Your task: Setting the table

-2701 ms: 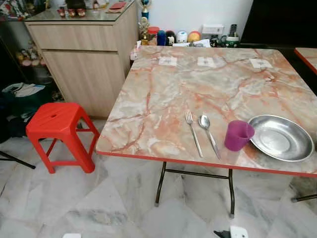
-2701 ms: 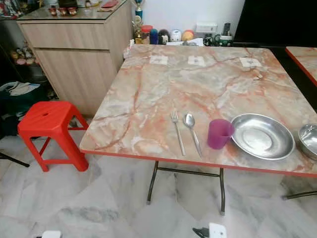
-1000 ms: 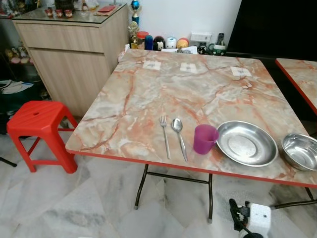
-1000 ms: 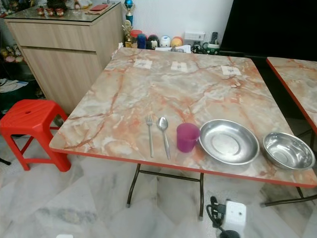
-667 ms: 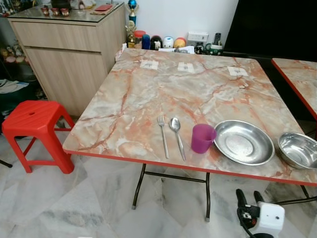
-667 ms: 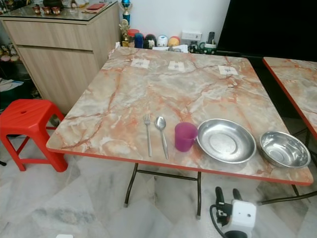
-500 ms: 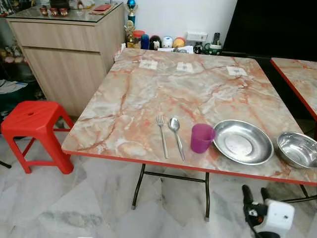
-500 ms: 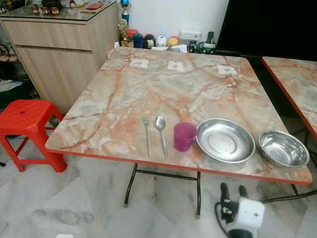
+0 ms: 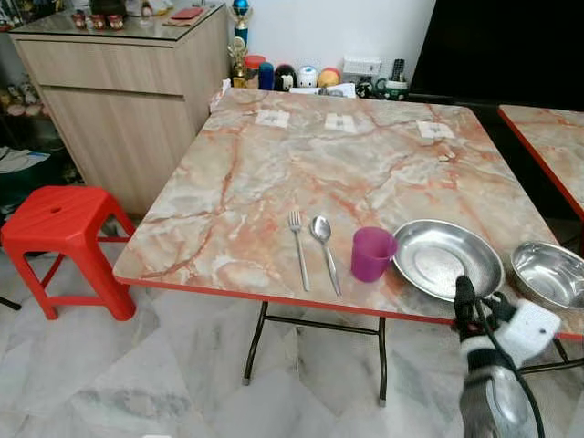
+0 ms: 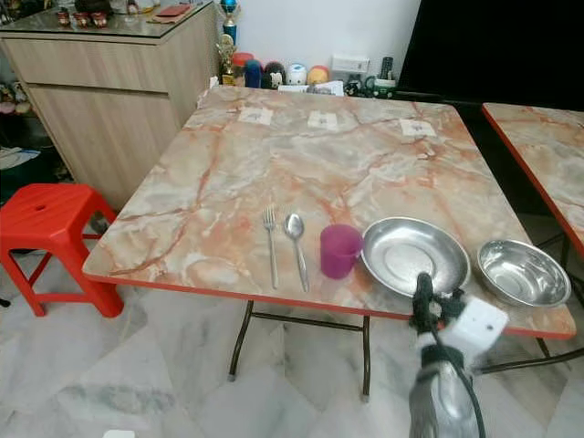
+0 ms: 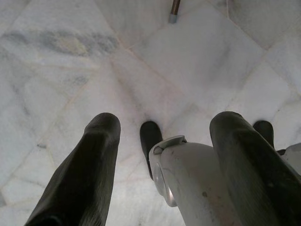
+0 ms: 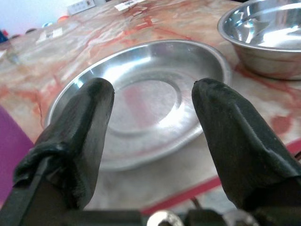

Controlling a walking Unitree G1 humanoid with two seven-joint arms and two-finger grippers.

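Right hand [image 12: 150, 117] spread wide, facing round shiny steel plate [image 12: 141, 94]; marble-look table [image 9: 274, 182].

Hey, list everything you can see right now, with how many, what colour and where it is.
table: one, marbled orange and grey, centre
fork: one, silver, near front edge
spoon: one, silver, right of fork
cup: one, purple, right of spoon
plate: one, steel, right of cup
bowl: one, steel, right of plate
stool: one, red, left on floor
cabinet: one, wood, far left
right gripper: black fingers open, before the plate
left gripper: black fingers open, over floor
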